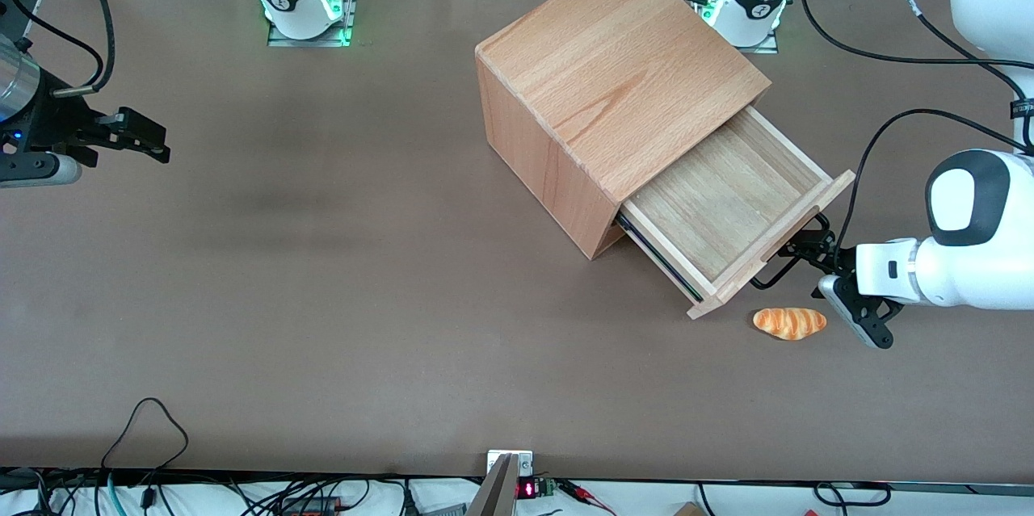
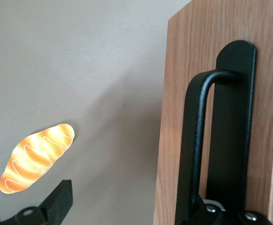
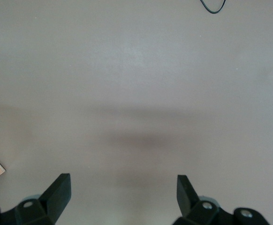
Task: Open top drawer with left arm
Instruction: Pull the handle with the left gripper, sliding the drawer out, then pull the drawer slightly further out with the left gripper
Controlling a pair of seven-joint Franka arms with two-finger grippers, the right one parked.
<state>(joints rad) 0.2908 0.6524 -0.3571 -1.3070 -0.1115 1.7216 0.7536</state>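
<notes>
One wooden cabinet point(image 1: 618, 88), a big beech cube, sits turned at an angle on a brown desk point(image 1: 323, 298), toward the working arm's end. It serves here as the landmark. The top drawer point(image 1: 731, 213) stands pulled well out of the cabinet's front, so its bare light-wood floor and low side walls show from above. The drawer's flat front panel point(image 2: 193, 93) faces away from the cabinet, and a thin black U-shaped handle point(image 2: 207, 140) is fixed to that panel.

The left arm point(image 1: 961, 245), glossy white with a dark grey joint cap, reaches in with its hand pointing steeply down at the front of the drawer. Its black hand point(image 1: 796, 253) is right at the handle, in front of the panel. In the wrist view one finger point(image 2: 56, 199) shows out in the open over the desk, clear of the panel, while the other side of the hand lies at the handle's base, where the bar seems to pass between the fingers. The fingers are spread wide rather than pinched together. Whether the handle bar touches either finger cannot be told.

A small toy bread loaf point(image 1: 790, 322), orange with pale stripes, lies on the desk just beside the drawer's front corner, nearer to the front camera than the hand, and touches neither.
</notes>
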